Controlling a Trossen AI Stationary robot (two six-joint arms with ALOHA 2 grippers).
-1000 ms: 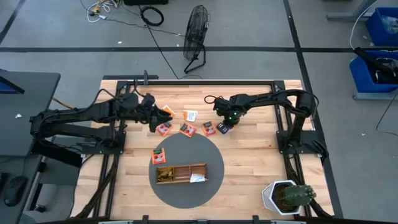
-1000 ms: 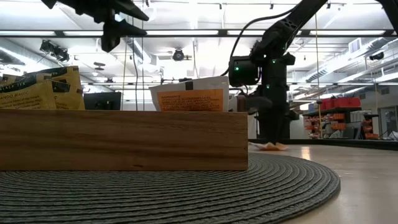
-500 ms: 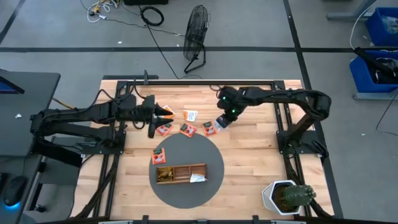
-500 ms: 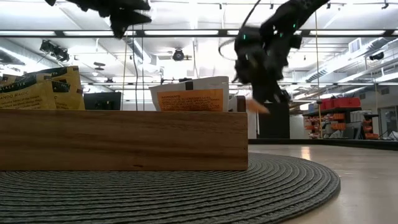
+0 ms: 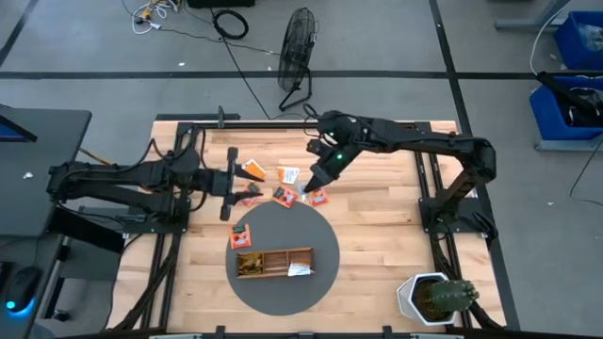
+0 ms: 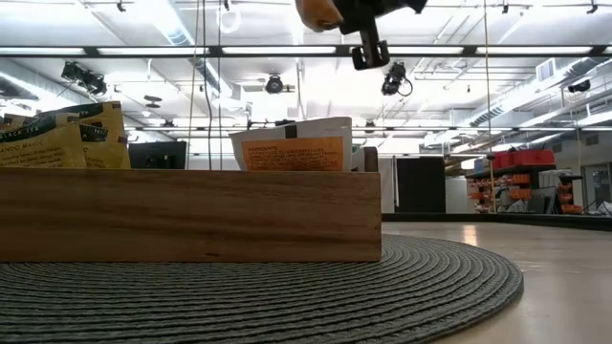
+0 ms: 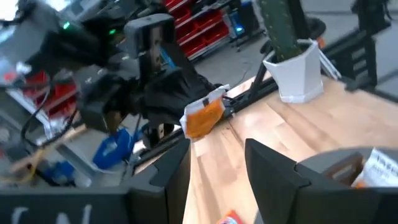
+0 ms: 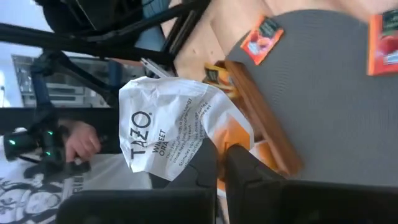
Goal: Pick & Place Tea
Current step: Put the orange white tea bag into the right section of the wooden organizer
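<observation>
— Right claw (image 8: 217, 163), status?
— Clamped on a white-and-orange tea sachet (image 8: 177, 127), held in the air above the far edge of the round grey mat (image 5: 325, 268), over the loose sachets.
— Other sachets?
— Several orange and red ones (image 5: 282, 194) lie on the wooden surface (image 5: 377, 245) just beyond the mat; one red sachet (image 5: 241, 235) rests on the mat's left side. More stand in the wooden tray (image 5: 273, 263) on the mat.
— Left claw (image 7: 214, 163)?
— Held partly apart, nothing between its fingers, to the left of the loose sachets.
— Surroundings?
— Potted cactus (image 5: 435, 298) at the near right corner; fan (image 5: 298, 52) on the floor beyond.
</observation>
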